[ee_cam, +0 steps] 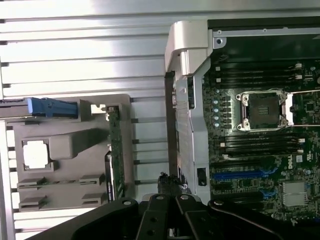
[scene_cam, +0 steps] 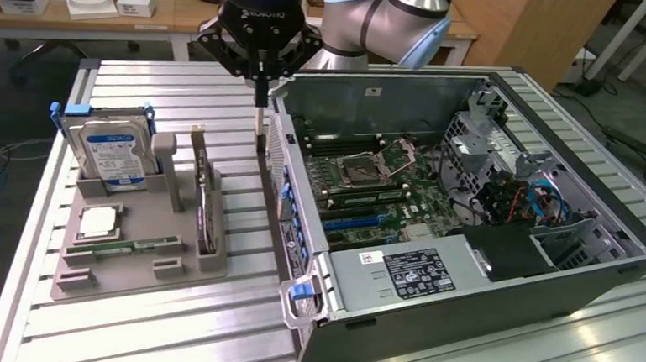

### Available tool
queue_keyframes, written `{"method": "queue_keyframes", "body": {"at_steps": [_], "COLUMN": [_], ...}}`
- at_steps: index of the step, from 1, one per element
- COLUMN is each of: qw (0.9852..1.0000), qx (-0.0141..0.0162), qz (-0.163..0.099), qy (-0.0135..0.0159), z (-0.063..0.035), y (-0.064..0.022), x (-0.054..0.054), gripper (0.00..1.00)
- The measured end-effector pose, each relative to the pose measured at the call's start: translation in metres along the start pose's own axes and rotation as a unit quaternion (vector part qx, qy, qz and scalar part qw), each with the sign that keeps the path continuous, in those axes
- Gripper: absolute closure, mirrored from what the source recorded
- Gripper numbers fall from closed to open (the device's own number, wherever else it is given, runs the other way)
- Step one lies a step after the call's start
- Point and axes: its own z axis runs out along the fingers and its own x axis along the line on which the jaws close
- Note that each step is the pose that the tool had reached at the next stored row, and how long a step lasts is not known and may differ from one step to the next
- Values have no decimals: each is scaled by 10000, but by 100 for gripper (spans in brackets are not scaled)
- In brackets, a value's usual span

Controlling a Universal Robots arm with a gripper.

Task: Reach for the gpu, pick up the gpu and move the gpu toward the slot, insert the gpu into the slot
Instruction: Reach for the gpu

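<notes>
The desk (scene_cam: 160, 87) carries 1 grey holder (scene_cam: 159, 213) with 1 gpu (scene_cam: 203, 199), 1 hard drive (scene_cam: 109, 147), 1 processor chip (scene_cam: 98, 220) and 1 memory stick (scene_cam: 128, 245). The gpu stands on edge in the holder, on the side nearest the 1 open computer case (scene_cam: 468, 207), which sits just beside the holder. The 1 claw (scene_cam: 261, 100) hangs above the gap between holder and case, fingers pressed together, gripping nothing and clear of the gpu.
</notes>
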Motion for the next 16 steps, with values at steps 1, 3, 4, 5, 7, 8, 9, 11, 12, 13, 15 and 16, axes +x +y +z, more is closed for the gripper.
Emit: {"method": "queue_keyframes", "body": {"at_steps": [1,3,4,5,7,8,9,11,12,13,15,16], "qw": [10000,10000,10000,10000,10000,10000,10000,10000,10000,10000,10000,10000], "qx": [0,0,-1,0,0,0,0,0,-1,0,-1,0], "qz": [0,1,0,0,0,0,1,1,1,0,0,0], "qy": [0,0,0,0,0,0,0,0,0,0,0,0], "z": [0,-1,-1,-2,-3,-3,-4,-5,-5,-5,-6,-7], "y": [-2,-7,-9,-11,-16,-17,-19,-23,-25,-27,-31,-33], "x": [29,91,119,148,203,229,256,312,339,365,415,441], "gripper": [90,90,90,90,90,90,90,90,90,90,90,90]}}
